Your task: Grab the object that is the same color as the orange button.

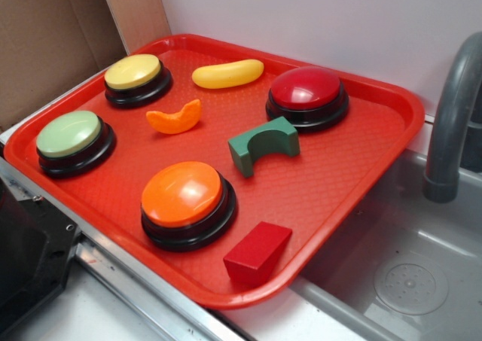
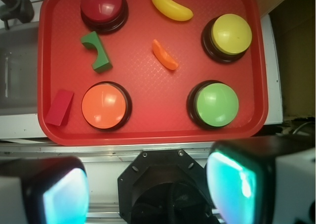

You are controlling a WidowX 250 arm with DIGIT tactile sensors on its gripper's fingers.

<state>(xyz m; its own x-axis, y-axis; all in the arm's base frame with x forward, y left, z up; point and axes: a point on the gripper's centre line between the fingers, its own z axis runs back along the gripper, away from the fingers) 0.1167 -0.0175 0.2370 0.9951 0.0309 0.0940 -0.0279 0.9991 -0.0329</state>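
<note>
Nothing of the grab is done yet, as far as I can see. The orange crescent [image 1: 175, 119] lies free on the red tray [image 1: 354, 168], untouched, in the open patch between the four buttons. It sits just in front of the yellow button [image 1: 137, 78] and near the yellow banana [image 1: 228, 73], with the green arch [image 1: 263, 145] off to one side and the orange button [image 1: 187, 202] nearer the tray's front edge. That button is the colour match, and the crescent is the only loose piece that shares it. The red block [image 1: 257, 252], the red button [image 1: 307, 95] and the green button [image 1: 73, 140] are not wanted.

The arm's fingers do not show in the exterior view at all. From the wrist view, the end effector [image 2: 148, 184] hangs high above the scene, back past the tray's near rim, over the counter edge and not over the tray. Its two fingers [image 2: 237, 182] stand wide apart at the bottom of the picture with nothing between them, so it is released and empty. The camera looks straight down, and the crescent [image 2: 165, 55] lies well ahead of the fingers, roughly mid-tray.

So everything is left, I'd judge: travel forward over the tray, line up across the crescent's narrow body, descend, close and lift.
</note>
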